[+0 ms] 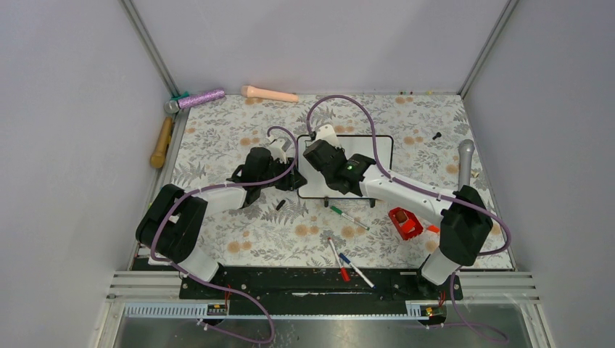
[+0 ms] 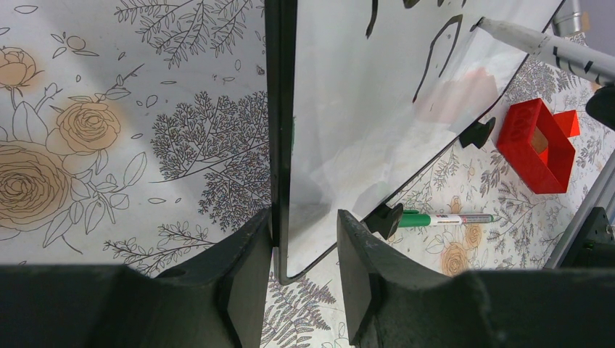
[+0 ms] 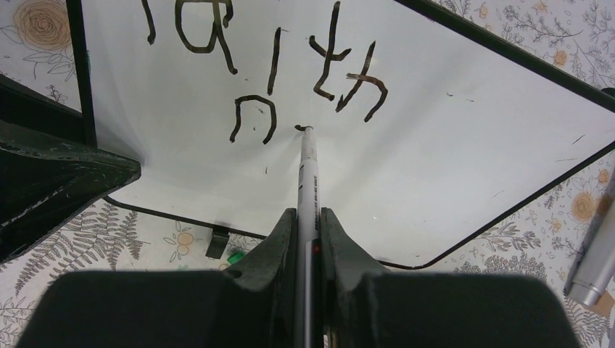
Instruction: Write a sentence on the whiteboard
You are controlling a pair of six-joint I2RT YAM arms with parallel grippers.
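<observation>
Whiteboard (image 1: pixel 384 152) on floral-print table (image 1: pixel 239 130), grey walls (image 1: pixel 304 43) around.

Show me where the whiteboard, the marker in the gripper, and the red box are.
the whiteboard (image 3: pixel 450 167): right wrist view, bare white surface right of the writing.
the held marker (image 3: pixel 307 188): right wrist view, middle of its barrel.
the red box (image 2: pixel 555 170): left wrist view, its outer side wall.

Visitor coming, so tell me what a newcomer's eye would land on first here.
The whiteboard in the middle of the table, with black handwriting begun on it. The right gripper holds a marker, tip on the board; the left gripper clamps the board's edge. A bright red box sits right of it.
</observation>
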